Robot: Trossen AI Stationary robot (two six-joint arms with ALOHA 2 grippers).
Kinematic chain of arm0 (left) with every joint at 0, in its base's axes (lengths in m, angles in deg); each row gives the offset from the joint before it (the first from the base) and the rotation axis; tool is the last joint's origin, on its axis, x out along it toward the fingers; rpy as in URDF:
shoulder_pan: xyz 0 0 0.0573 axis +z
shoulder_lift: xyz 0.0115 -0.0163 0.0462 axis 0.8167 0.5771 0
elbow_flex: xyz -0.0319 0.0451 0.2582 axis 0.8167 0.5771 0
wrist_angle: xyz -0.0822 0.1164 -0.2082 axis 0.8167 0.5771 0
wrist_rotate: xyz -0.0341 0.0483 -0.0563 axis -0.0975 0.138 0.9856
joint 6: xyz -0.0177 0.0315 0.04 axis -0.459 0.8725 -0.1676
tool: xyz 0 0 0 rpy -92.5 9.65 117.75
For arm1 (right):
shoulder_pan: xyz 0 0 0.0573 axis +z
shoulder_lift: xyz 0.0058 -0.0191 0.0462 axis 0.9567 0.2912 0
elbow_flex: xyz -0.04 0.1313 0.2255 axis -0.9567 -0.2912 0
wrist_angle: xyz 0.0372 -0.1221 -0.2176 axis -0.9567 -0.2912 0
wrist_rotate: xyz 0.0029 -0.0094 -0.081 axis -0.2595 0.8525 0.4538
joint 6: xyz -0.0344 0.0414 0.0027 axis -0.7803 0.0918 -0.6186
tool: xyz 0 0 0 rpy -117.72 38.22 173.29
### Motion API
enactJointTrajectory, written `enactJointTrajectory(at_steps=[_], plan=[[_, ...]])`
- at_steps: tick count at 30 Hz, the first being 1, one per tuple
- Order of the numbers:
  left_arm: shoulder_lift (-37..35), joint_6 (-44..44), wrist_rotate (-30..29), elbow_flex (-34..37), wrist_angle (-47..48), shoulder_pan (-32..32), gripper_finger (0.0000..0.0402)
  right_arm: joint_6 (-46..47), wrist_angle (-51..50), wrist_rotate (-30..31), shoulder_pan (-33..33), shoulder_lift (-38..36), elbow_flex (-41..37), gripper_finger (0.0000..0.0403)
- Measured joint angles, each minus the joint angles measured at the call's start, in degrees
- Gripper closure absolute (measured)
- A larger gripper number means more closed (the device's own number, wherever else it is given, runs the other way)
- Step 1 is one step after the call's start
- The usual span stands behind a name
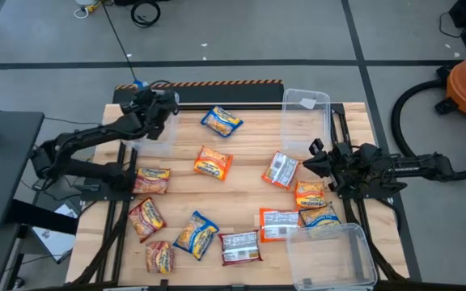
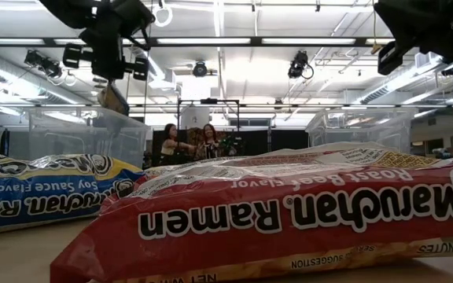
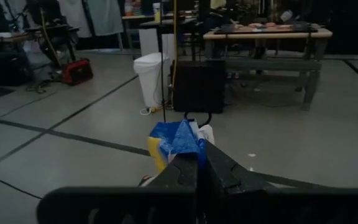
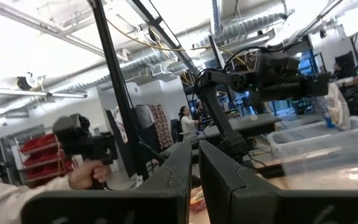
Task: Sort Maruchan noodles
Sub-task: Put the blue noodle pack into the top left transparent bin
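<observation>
Several Maruchan noodle packets lie flat on the wooden table [image 1: 249,145], among them a blue one [image 1: 221,121], an orange one [image 1: 213,162] and a red one [image 2: 289,212]. My left gripper [image 1: 141,89] is raised over the table's far left corner, by a clear bin [image 1: 158,129], and is shut on a blue-and-yellow packet [image 3: 176,140]. My right gripper [image 1: 311,162] hovers at the right, shut and holding nothing, its tips next to an orange-and-white packet [image 1: 281,170]. In the right wrist view, my right gripper [image 4: 194,155] has nothing between its fingers. My left gripper pinches one end of the blue-and-yellow packet [image 3: 184,149] between its two fingers. The fingers lie about level and point toward the table's far side. The rest of the packet sticks out past the fingertips, crumpled and lifted clear of the table.
A second clear bin [image 1: 306,121] stands at the far right and a third one [image 1: 330,255] at the near right corner. More packets lie near the table's near edge [image 1: 195,234] [image 1: 239,246]. People stand in the room behind the table [image 2: 187,141].
</observation>
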Motion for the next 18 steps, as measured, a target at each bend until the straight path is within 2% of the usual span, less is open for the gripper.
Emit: enactJointTrajectory(at_steps=[6,11,18], plan=[[4.15,-6.4,0.34,0.0,0.16,1.34,0.0397,5.22,-0.02,-0.02,0.0,0.0,0.0,0.0366],[6.9,-10.3,2.57,0.0,0.11,3.35,0.0397,5.91,-0.02,-0.02,0.0,0.0,0.0,0.0367],[8.62,-13.97,15.72,0.0,0.11,9.68,0.0397,5.91,-0.02,-0.02,0.0,0.0,0.0,0.0367]])
